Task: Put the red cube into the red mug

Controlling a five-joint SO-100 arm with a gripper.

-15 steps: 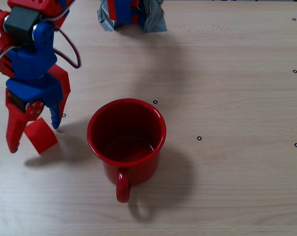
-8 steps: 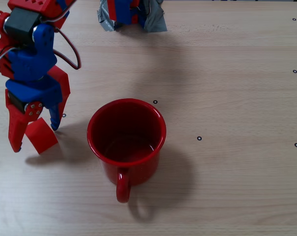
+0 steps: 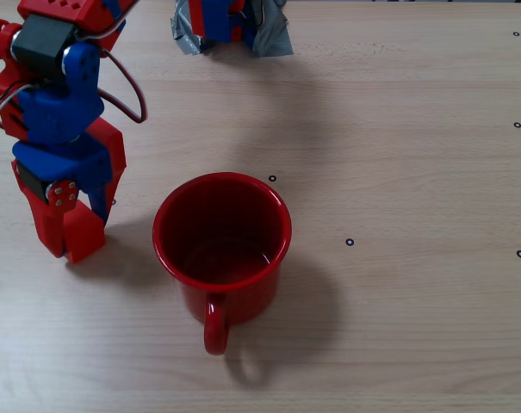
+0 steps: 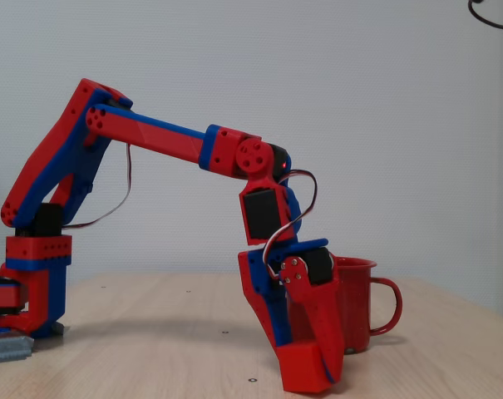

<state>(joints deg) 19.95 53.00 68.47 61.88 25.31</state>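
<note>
The fingers [image 3: 71,237] are clamped on the cube [image 3: 85,241] near the left edge of the desk [image 3: 415,172] in a fixed view; the cube [image 4: 305,370] sits at desk level. Just right of it stands the mug [image 3: 221,245], upright, its handle toward the near edge. The mug [image 4: 363,303] stands behind the gripper in a fixed view.

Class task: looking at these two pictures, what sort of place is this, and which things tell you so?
Probably a robotics test bench. A pale wooden table carries small black marker rings, the arm has its base taped down, and the only props are a red mug and a red cube in the pincer.
</note>
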